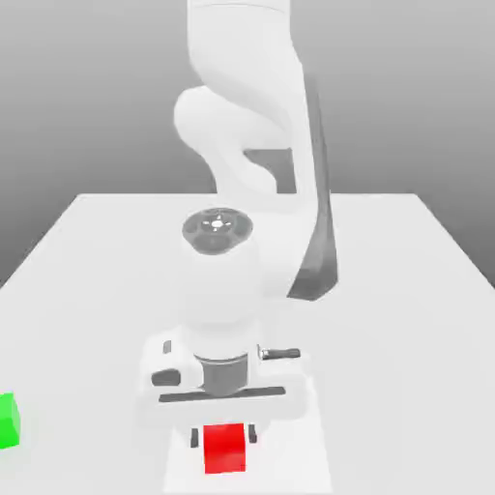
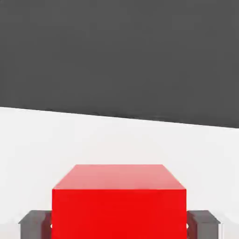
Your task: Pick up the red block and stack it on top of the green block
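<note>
The red block point(image 1: 224, 448) sits on the white table near its front edge, directly under my hand. My gripper point(image 1: 224, 438) is shut on it, with a dark finger point(image 1: 196, 436) pressed against each side. In the hand view the red block point(image 2: 119, 205) is close up, with a grey finger point(image 2: 33, 224) touching each of its flanks. The green block point(image 1: 8, 421) rests on the table at the exterior view's far left edge, partly cut off by the frame and well apart from my gripper.
The white arm point(image 1: 251, 145) rises over the middle of the table point(image 1: 406, 290) behind my hand. Bare tabletop lies between the red block and the green block.
</note>
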Robot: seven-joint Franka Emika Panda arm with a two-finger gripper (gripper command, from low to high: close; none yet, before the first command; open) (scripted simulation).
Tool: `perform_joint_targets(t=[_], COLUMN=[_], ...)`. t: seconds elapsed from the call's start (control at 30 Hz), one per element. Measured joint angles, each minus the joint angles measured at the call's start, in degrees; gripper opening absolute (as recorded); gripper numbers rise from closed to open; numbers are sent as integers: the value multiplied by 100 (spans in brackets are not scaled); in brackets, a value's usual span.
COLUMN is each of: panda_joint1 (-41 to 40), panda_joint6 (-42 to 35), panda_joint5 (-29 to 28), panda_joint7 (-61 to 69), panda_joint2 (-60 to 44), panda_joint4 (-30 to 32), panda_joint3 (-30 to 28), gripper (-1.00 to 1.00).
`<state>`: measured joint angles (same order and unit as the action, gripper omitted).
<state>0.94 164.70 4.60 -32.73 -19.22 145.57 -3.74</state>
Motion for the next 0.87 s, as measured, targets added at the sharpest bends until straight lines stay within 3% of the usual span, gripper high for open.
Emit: perform_joint_targets(t=[0.1, 0.27, 0.6, 0.73, 0.77, 0.87], panda_joint1=[-7, 63, -1462, -2116, -2175, -2175], panda_joint6=[4, -754, -1687, -1307, -1221, -1221], panda_joint5=[-6, -230, 278, 880, 958, 958], panda_joint7=[-3, -169, 153, 544, 596, 596], panda_joint2=[-4, 893, 674, -182, -300, -300], panda_joint4=[0, 136, -917, -1342, -1366, -1366], panda_joint3=[4, -122, -1401, -1388, -1348, -1348], gripper=[-100, -100, -100, -100, 100, 100])
